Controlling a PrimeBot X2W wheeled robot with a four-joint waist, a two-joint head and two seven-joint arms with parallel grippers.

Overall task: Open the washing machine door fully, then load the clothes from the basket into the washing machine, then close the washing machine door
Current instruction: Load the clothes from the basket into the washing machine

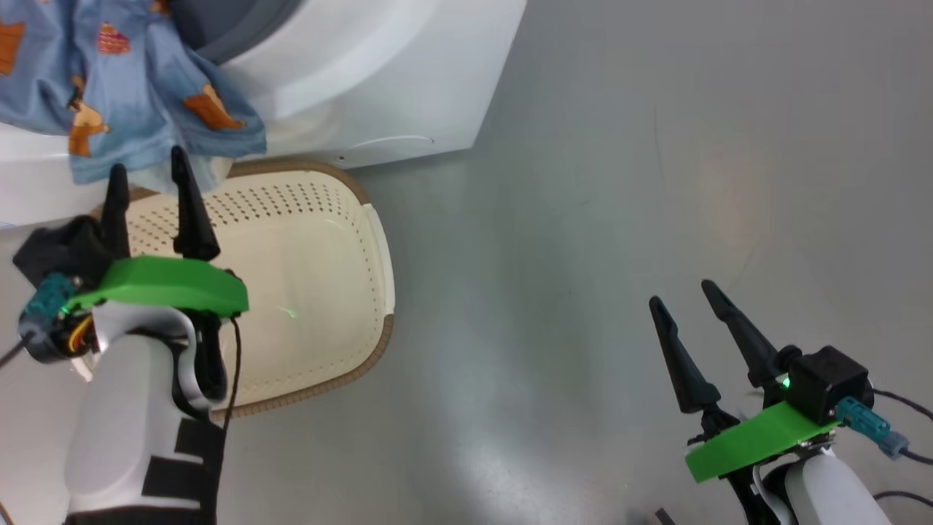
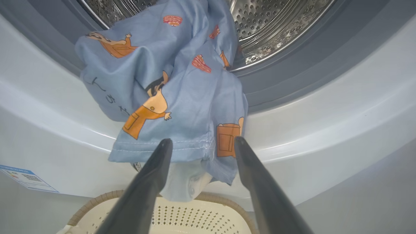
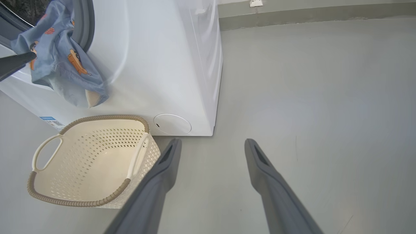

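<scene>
Hanging over the lower lip of the washing machine [image 1: 379, 80], at the far left of the head view, the clothes [image 1: 109, 73] lie half loaded. In the left wrist view their upper folds reach over the grey gasket [image 2: 292, 71] into the steel drum [image 2: 276, 26], while the stitched hem [image 2: 162, 151] and a cream-white panel [image 2: 185, 182] dangle outside, above the basket [image 1: 379, 292].

The left gripper [image 1: 148, 164] sits just below that hem with its fingers spread wide and grasping nothing.

The fabric looks thin, soft and light, so it should crumple and sag and will not hold a shape. It probably won't slip on the fingers, but it may slide back off the smooth white lip. The doubled hem, or the bunched fold beside the orange print, seems the best place to pinch. From there the hanging part could be lifted and pushed past the gasket.

The basket stands on the floor [image 1: 583, 219] against the machine, with nothing in it.

Well apart at the right, the right gripper [image 1: 682, 293] hangs over bare floor with its fingers released.
</scene>
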